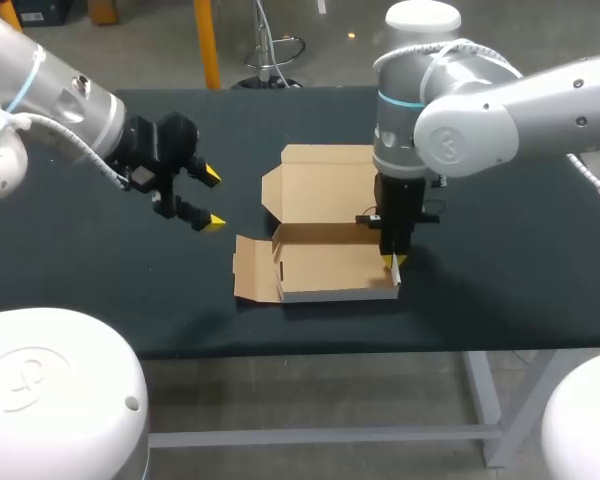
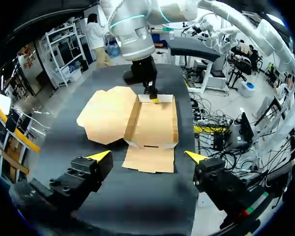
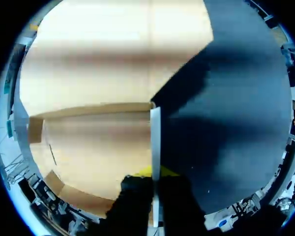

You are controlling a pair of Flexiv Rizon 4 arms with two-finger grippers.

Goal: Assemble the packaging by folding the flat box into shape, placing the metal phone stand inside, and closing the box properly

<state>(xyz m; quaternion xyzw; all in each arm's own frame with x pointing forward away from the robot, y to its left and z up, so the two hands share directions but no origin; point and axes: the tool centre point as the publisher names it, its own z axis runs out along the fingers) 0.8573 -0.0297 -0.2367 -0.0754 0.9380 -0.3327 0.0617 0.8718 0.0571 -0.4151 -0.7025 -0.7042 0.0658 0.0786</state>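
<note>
A brown cardboard box [image 1: 330, 262] lies half folded in the middle of the black table, with its lid [image 1: 325, 180] flat behind it and a flap [image 1: 252, 270] spread out to its left. My right gripper [image 1: 393, 263] points straight down and is shut on the box's right side wall [image 3: 155, 142], which stands upright between its fingers. My left gripper [image 1: 208, 198] hangs open above the table, left of the box and apart from it. From the left wrist view, the box [image 2: 155, 123] lies ahead of the open left gripper [image 2: 147, 156]. No phone stand shows.
The black table [image 1: 500, 250] stretches bare to the right and left of the box. Its front edge [image 1: 380, 350] runs a short way in front of the box.
</note>
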